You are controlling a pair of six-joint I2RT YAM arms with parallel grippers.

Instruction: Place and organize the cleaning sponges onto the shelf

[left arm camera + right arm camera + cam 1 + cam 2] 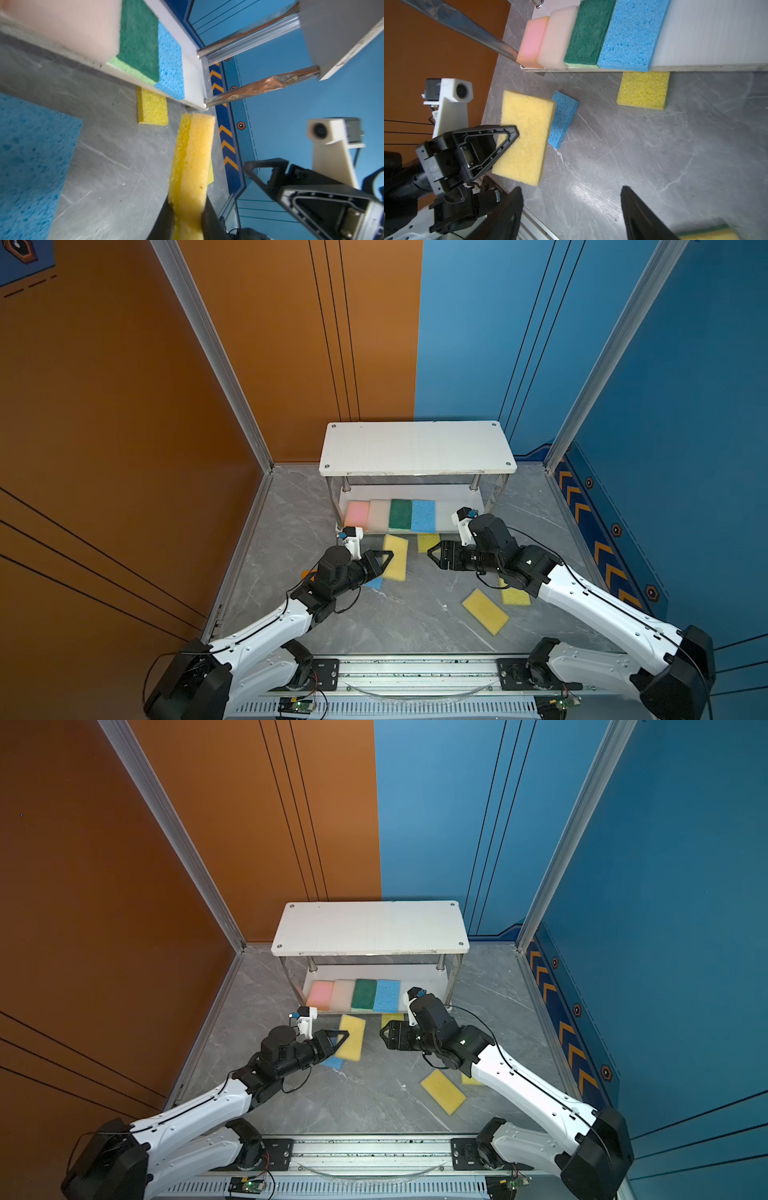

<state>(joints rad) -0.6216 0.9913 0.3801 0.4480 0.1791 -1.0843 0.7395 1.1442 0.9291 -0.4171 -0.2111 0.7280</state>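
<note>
The shelf point(417, 448) point(370, 928) stands at the back. Its lower board point(708, 37) carries a row of cleaning sponges: pink point(357, 513), off-white point(379, 514), dark green point(400, 514), blue point(423, 515). My left gripper point(384, 558) point(188, 204) is shut on the middle of one long side of a yellow sponge point(397, 560) point(193, 162) point(525, 137), which hangs level above the floor in front of the shelf. Facing it from the right, my right gripper point(432, 551) point(571, 188) is open with only bare floor between its fingers.
On the grey floor lie a blue sponge point(375, 583) point(563, 119) below the held one, a yellow sponge point(428, 541) point(643, 90) half under the shelf, another yellow one point(485, 611) near the front, and a yellow-green one point(514, 596) under the right arm. An orange corner point(307, 573) shows behind the left wrist.
</note>
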